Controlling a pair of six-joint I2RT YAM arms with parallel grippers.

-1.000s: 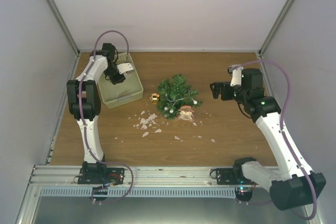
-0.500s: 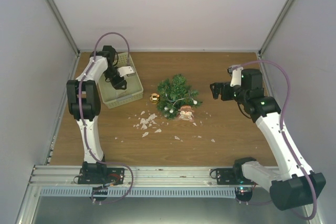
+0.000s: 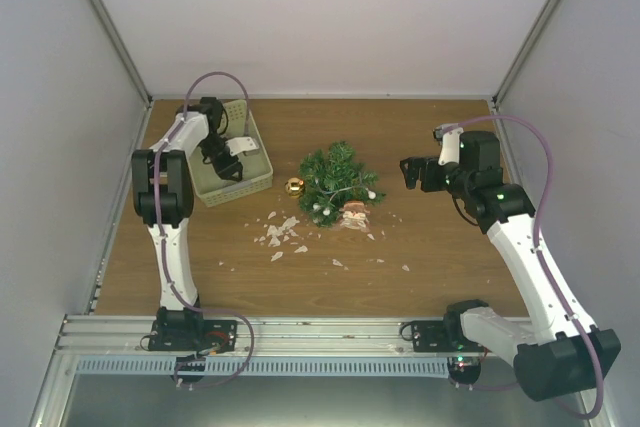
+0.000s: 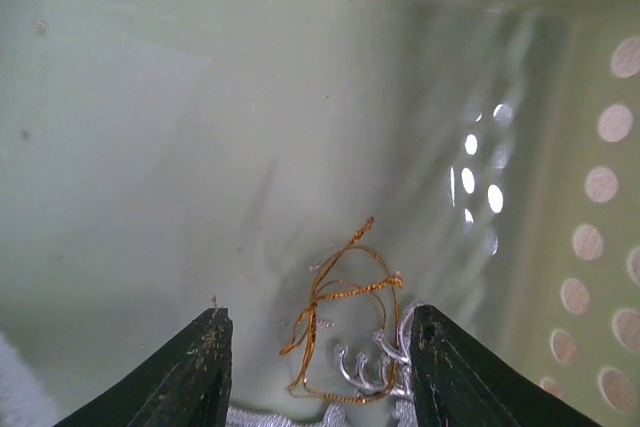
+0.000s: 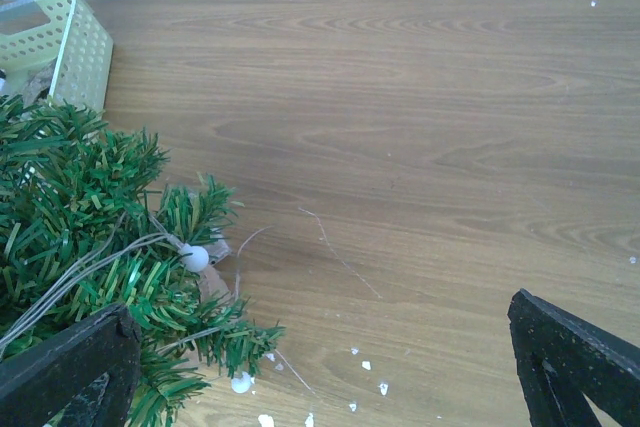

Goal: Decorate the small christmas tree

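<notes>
My left jaws were pressed together a second ago; now they stand half spread, pinching nothing. My left arm (image 3: 178,152) has dropped lower and swung toward the near right corner of the pale green basket (image 3: 246,187), so the jaws sit deep inside it. In the left wrist view the basket (image 4: 600,187) fills the picture. On its floor, between my two dark fingers (image 4: 205,367), lies a tangle of gold string (image 4: 345,297) tied to a small silver ornament (image 4: 368,372). The ornament lies just beside my right-hand finger; I cannot tell if they touch.

My right jaws have not moved. They hang spread as wide as before, with nothing between them, above the counter (image 3: 430,237) to the right of the small christmas tree (image 3: 338,179).

The tree stays where it was, lying near the middle of the counter, right of the basket. A gold ball (image 3: 294,186) rests just beside its left edge, and white flakes (image 3: 280,232) are scattered in front. From my right wrist the tree (image 5: 70,217) shows at the lower left with white beads (image 5: 194,258) on a pale cord.
</notes>
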